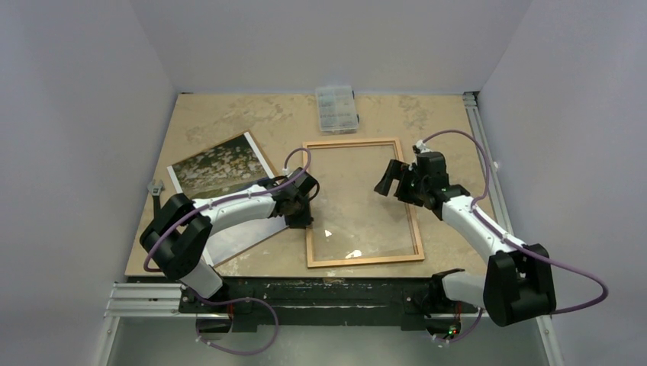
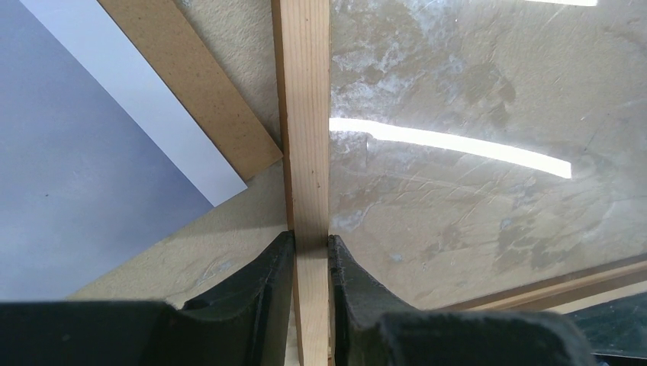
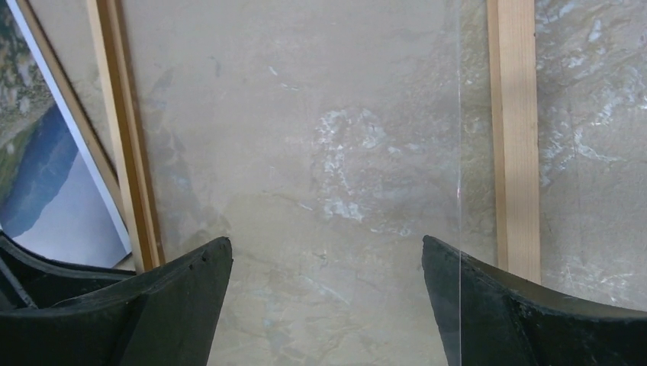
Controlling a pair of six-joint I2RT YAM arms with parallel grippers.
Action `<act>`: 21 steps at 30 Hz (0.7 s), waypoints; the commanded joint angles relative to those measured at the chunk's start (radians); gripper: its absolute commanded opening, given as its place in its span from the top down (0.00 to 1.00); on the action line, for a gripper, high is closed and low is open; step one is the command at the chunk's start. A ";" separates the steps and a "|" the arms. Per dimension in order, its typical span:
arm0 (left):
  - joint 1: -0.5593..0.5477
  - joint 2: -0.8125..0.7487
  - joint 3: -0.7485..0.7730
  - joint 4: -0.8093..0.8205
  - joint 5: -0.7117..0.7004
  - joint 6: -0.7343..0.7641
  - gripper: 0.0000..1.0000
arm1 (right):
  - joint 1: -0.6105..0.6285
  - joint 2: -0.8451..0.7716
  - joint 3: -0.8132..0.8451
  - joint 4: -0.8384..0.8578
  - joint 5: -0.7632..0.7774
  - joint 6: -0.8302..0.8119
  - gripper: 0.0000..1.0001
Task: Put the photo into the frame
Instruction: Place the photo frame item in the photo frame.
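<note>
At 9 o'clock on the frame, left tool is clenched on the rail; right tool sits spread wide, gripping nothing.

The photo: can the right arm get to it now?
Probably not. The photo lies left of the frame, on the far side from the right arm, whose jaws hang open over the frame. The left arm stretches across the photo, its jaws shut on the frame's left rail.
</note>
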 commanded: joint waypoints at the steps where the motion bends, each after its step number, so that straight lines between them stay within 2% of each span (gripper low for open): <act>1: -0.009 0.019 0.023 -0.036 -0.033 0.019 0.80 | 0.003 0.006 -0.002 -0.019 0.066 -0.021 0.05; 14: -0.015 0.020 0.032 -0.052 -0.049 0.017 0.80 | 0.004 -0.027 0.005 -0.091 0.260 -0.018 0.02; 21: -0.022 0.026 0.043 -0.054 -0.050 0.017 0.80 | 0.004 -0.046 0.008 -0.097 0.257 -0.018 0.01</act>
